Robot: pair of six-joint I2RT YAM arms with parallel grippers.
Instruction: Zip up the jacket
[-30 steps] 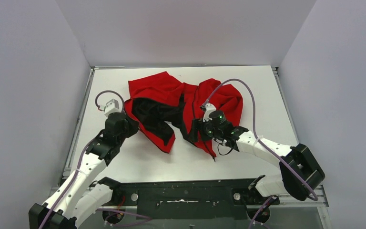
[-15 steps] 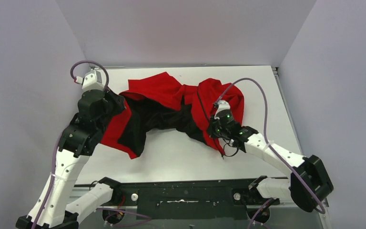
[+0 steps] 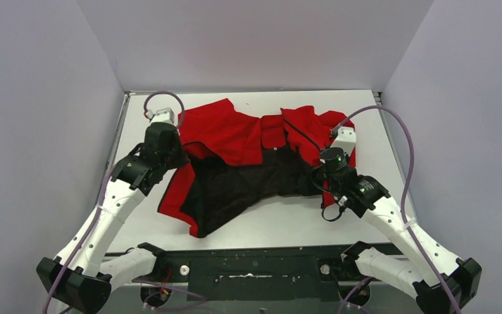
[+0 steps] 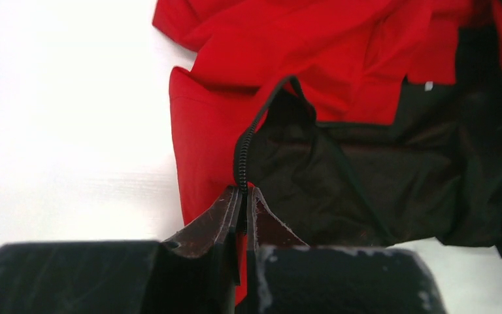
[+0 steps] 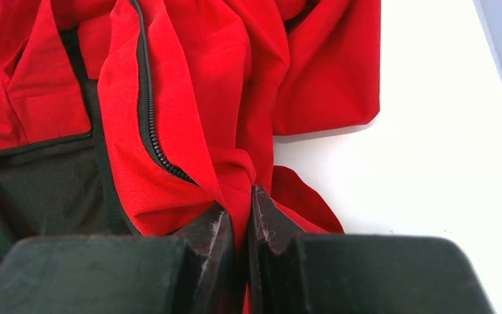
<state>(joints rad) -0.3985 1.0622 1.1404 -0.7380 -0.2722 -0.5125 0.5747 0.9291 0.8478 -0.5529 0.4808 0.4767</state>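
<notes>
Here, jacket point(image 4: 314, 46) edge inside left hand point(image 4: 243, 195)

Seen from above, the left arm stretches toward 1 o'clock and the right arm toward 11 o'clock. The left gripper point(image 3: 172, 154) and the right gripper point(image 3: 321, 171) each pinch the jacket point(image 3: 235, 131), jaws pressed together.

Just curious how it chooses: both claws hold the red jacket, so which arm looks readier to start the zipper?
Probably left: the left gripper pinches the zipper teeth of the jacket directly, while the right gripper holds only red cloth.
</notes>
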